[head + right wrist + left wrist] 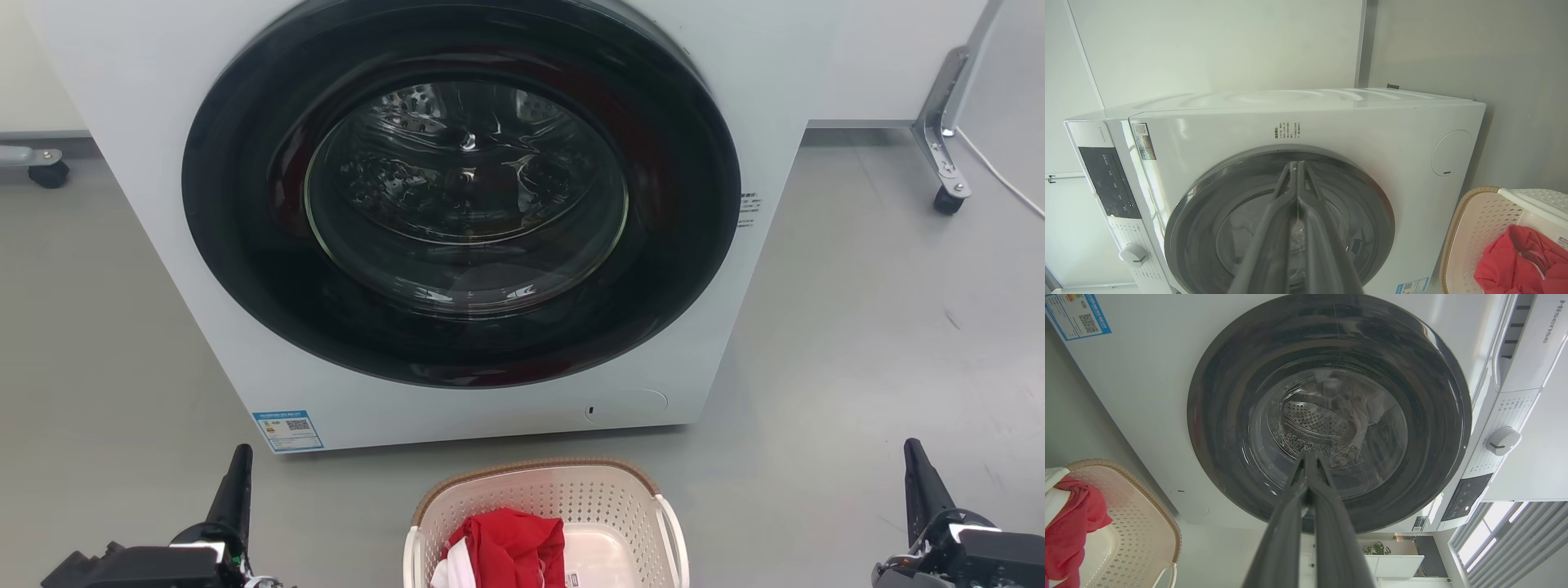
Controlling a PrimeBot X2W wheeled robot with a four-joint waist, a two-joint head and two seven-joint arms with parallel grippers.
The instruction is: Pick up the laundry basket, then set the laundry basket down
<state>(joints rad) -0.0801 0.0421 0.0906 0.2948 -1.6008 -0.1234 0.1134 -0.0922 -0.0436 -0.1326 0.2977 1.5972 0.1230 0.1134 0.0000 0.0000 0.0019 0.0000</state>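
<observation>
The laundry basket (pixel 588 498) is cream-white perforated plastic with a brown woven rim, and it stands on the floor at the bottom centre of the head view. Red and white cloth lies inside it. It also shows at the lower left of the left wrist view (pixel 1139 522) and the lower right of the right wrist view (pixel 1478 228). My left gripper (pixel 239 461) is far to the basket's left, its fingers pressed together on nothing (pixel 1308 457). My right gripper (pixel 914 457) is far to the basket's right, likewise shut and empty (pixel 1295 165).
A white front-loading washing machine (pixel 245 327) with a closed dark round door (pixel 461 196) stands just behind the basket. A castered metal frame leg (pixel 947 188) stands at the back right, another caster (pixel 49 173) at the back left. Grey floor lies on both sides.
</observation>
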